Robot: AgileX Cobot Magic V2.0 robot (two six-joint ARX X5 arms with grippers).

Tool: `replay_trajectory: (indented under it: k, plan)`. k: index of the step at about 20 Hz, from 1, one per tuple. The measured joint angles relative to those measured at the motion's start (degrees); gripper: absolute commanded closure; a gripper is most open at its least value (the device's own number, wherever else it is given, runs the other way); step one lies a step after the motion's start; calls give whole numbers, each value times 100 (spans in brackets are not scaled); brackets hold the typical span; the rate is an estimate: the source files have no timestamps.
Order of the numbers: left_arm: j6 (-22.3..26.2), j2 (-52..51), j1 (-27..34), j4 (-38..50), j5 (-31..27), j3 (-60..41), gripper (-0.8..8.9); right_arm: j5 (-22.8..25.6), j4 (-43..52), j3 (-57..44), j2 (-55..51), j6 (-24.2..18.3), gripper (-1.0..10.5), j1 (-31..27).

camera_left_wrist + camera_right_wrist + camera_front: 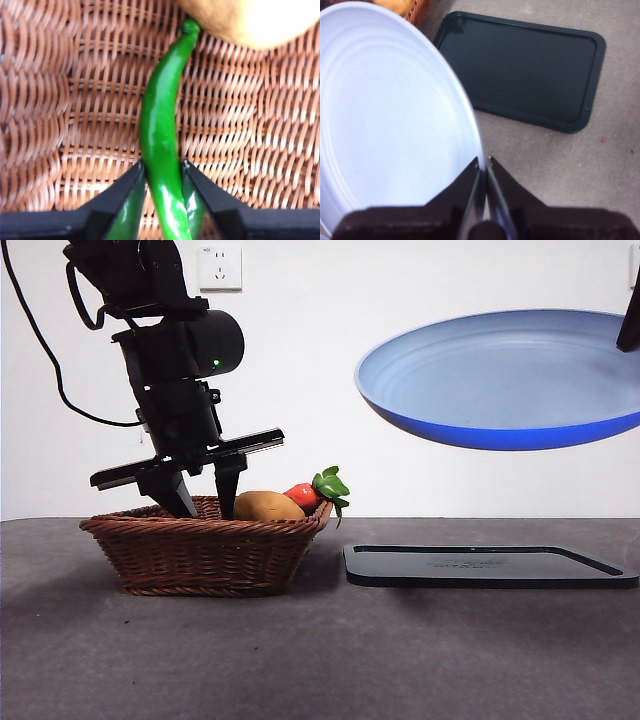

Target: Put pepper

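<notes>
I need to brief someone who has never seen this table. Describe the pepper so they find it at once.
Look in the brown wicker basket, where the left gripper reaches down. On its woven floor lies the pepper, between that gripper's jaws, its far end by the tan potato. It is the only long, thin, glossy green thing; its neighbours are rounded, tan or red.

Desk (320, 660): dark grey, matte surface. Two items rest directly on it. Brown wicker basket (205, 555) toward one side (rim flares outward above a narrower base). Flat black rectangular tray (490, 567) with a low raised lip just beside the basket, not touching it.
</notes>
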Motion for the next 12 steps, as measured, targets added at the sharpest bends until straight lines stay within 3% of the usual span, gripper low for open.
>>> replay_trajectory:
  k: [7,12]
  plan:
    - [-417,-77,0,-52,83,0,741,0,24,0,0,-4,941,0]
    - [-463,-516,0,-118,258,0,741,-2,28,0,0,-9,941,0]
